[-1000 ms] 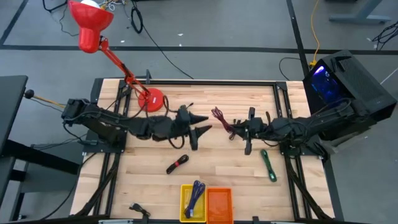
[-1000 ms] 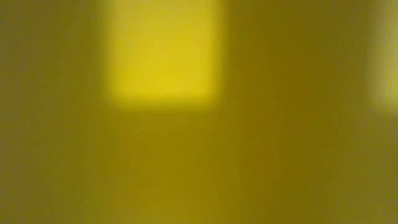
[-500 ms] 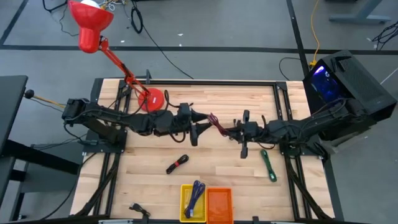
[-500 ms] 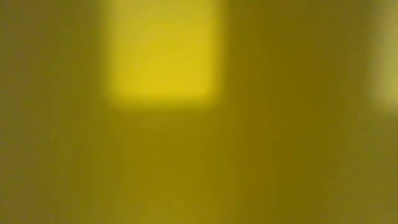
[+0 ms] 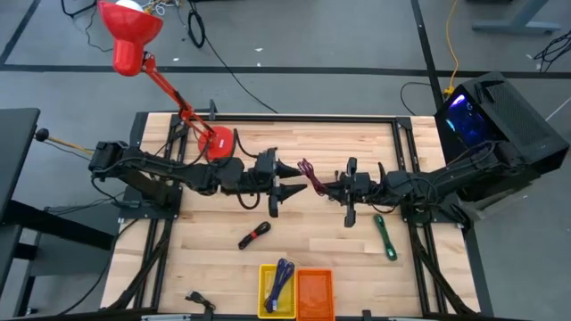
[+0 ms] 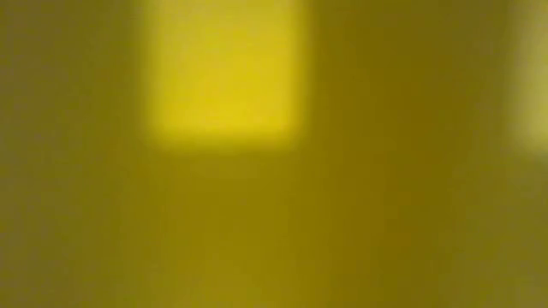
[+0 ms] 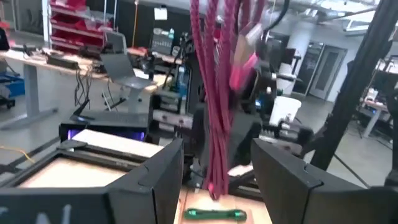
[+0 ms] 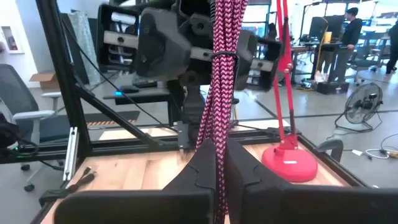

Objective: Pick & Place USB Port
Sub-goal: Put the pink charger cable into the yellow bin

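Note:
A dark red braided USB cable bundle (image 5: 310, 171) hangs in the air over the middle of the table. My right gripper (image 5: 324, 186) comes from the table's right and is shut on it (image 8: 219, 167). My left gripper (image 5: 289, 179) comes level from the table's left and stands open. In the left wrist view its two fingers (image 7: 155, 180) stand on either side of the cable (image 7: 214, 112) without touching it. The low view shows only a yellow blur. My right gripper pinches the cable bundle's lower part (image 8: 217, 134) between its two fingers, several strands together. The fingers come level from the table's right. The bundle is lifted clear of the table and sticks out past the fingertips toward my left gripper, with a tie (image 8: 222, 56) round it farther along.
A red and black cable (image 5: 254, 235) and a green cable (image 5: 385, 236) lie on the wooden table. A yellow bin (image 5: 266, 290) holding a blue cable and an orange bin (image 5: 314, 292) stand at the near edge. A red lamp's base (image 5: 217, 143) stands at the far left.
My right gripper has carried the cable a little toward the table's left, so the bundle now stands between my left gripper's open fingers. My left gripper has turned slightly at the wrist while staying in place.

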